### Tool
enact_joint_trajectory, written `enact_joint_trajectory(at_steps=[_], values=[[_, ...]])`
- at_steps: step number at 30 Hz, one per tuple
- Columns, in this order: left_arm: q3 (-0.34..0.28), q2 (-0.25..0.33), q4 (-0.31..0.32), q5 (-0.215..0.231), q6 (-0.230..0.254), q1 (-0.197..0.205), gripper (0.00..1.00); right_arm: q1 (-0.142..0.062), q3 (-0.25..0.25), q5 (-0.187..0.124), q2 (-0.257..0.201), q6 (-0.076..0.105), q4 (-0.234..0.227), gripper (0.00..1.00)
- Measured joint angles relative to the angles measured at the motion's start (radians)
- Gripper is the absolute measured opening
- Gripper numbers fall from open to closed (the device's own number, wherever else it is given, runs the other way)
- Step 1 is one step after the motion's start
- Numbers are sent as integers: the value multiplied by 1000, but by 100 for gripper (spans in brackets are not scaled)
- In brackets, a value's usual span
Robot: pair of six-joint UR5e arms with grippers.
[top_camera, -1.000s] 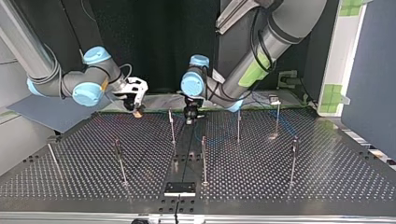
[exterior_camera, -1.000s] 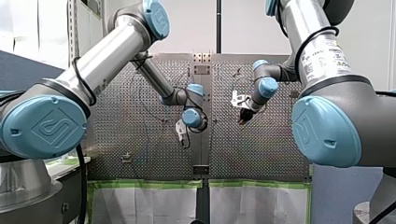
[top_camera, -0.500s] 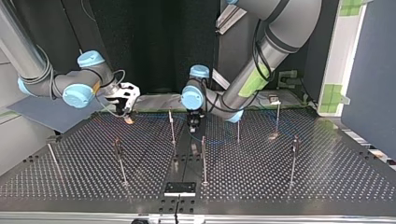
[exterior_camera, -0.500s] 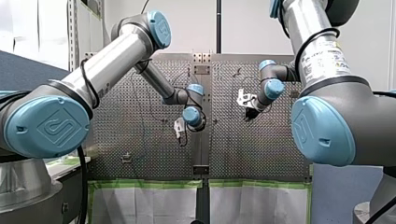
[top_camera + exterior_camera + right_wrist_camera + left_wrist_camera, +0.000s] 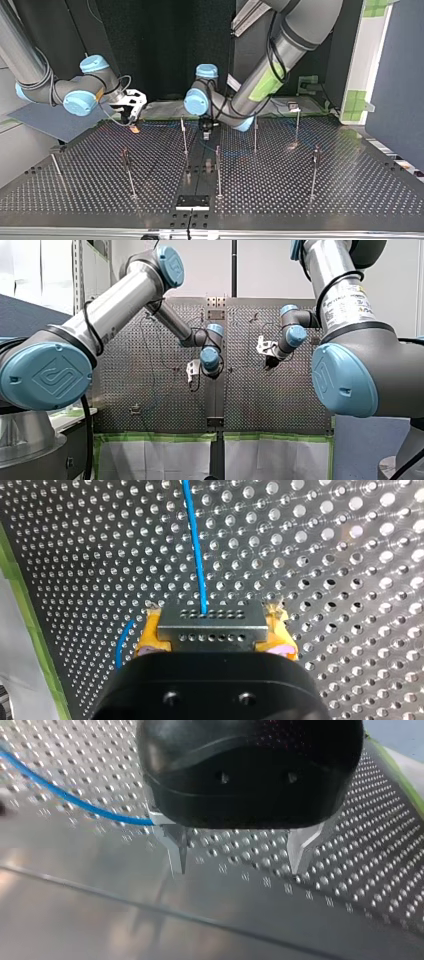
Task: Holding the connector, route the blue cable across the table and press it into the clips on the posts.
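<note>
Blue cable [image 5: 196, 550]: thin, runs away from my right gripper [image 5: 212, 632] over the perforated metal table [image 5: 350, 555]. Its end enters the grey metal connector block with rows of holes [image 5: 211, 625]. The right gripper's yellow pads [image 5: 148, 636] clamp that connector from both sides, and the cable leaves the middle of its far face.

My left gripper [image 5: 237, 855]: metal fingers [image 5: 176, 851] spread, nothing between them, tips close over the table. The cable passes just beside one finger, outside the gap.

Top view: thin upright metal posts [image 5: 184, 136] stand well apart across the table. The clips on them are too small to read. Right gripper sits near the table's edge on the arms' side, at the view's left.

Judgement: the step in hand looks like carrying the connector out toward a first post. To do it well:
- hold the clamp firm and level;
- let the cable trail clear of the other posts;
- arrive over the clip, then press straight down.

The left gripper could steady the slack. Main risk is a kink where the cable meets the connector.
</note>
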Motion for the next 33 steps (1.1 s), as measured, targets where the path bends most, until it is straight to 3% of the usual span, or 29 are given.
enact_joint_trajectory(at_steps=[12,25,33], values=[[-57,35,-45,-5,10,-54,100,-1,0,-3,0,1,4,0],[-98,111,-23,-34,3,-107,100,0,1,-4,1,1,8,0],[-99,118,-10,-21,-32,-155,100,-7,0,-6,0,1,8,0]])
